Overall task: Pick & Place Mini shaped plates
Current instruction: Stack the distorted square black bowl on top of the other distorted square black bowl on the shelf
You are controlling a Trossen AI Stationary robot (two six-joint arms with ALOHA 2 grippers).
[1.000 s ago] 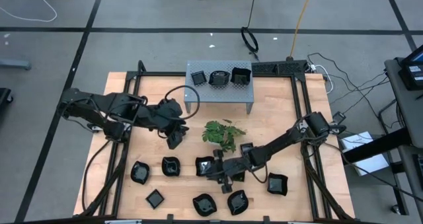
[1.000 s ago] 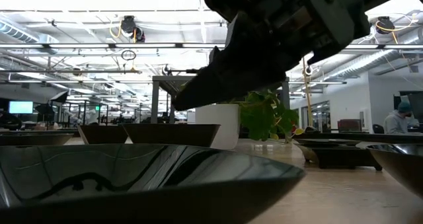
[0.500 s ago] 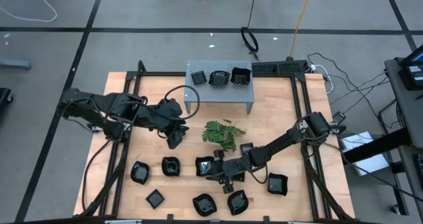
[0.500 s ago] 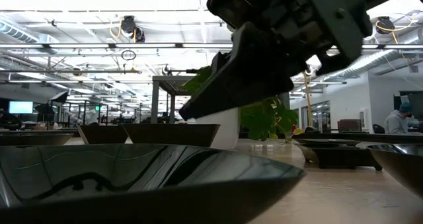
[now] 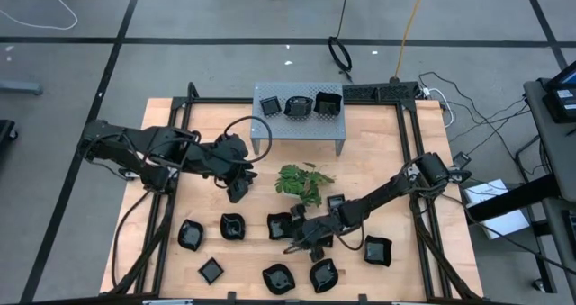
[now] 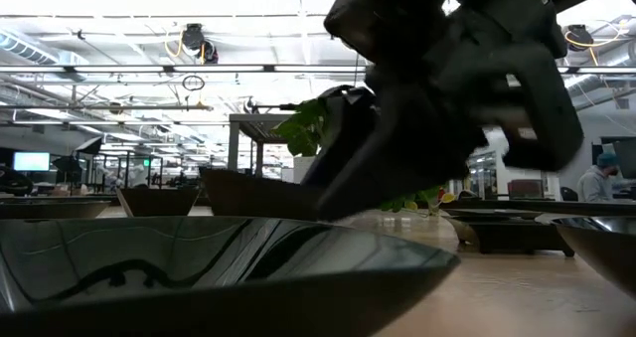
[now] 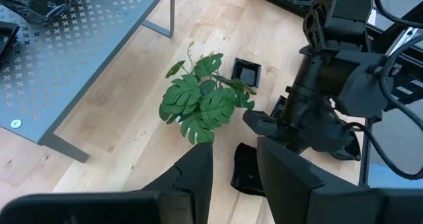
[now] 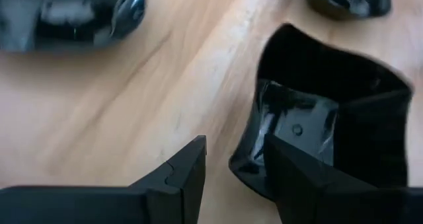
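A wooden table is seen from above, with a grey perforated metal stand at its far edge; three mini shaped plates are set in a row on top of the stand. A green leafy plant stands in a white pot near the middle of the table. More small glossy black plates are scattered along the near half: one at the near left, a wavy-rimmed one beside it, a square one closer to the near edge, two more near the front, and one at the near right. The right gripper is reached low across the table to the near centre, just beside a square black plate; in the right wrist view one finger is placed inside the plate's rim and the other outside on the bare wood, the fingers being held slightly apart around the wall of the plate. The left gripper is held above the table left of the plant, its fingers set narrowly apart with nothing between them
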